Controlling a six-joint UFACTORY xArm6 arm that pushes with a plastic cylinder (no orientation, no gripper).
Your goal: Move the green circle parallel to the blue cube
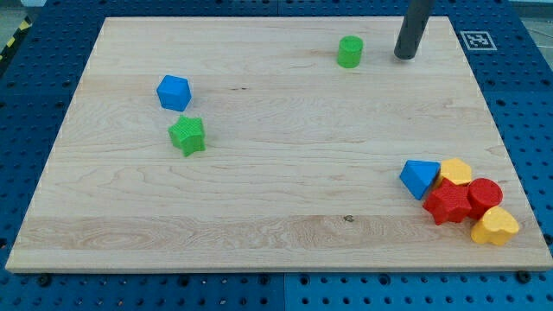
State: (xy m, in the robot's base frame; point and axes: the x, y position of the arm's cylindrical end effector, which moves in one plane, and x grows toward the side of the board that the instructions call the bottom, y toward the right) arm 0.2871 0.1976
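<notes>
The green circle [350, 52] is a short green cylinder near the view's top, right of centre. The blue cube [174, 92] sits at the upper left of the wooden board [276, 190]. My tip [403, 57] is the lower end of a dark rod coming down from the view's top. It rests on the board a short way to the right of the green circle, apart from it, and far right of the blue cube.
A green star [187, 136] lies just below the blue cube. At the lower right is a cluster: a blue triangle [419, 177], a yellow block [455, 171], a red star [446, 204], a red cylinder [485, 197] and a yellow heart [495, 226].
</notes>
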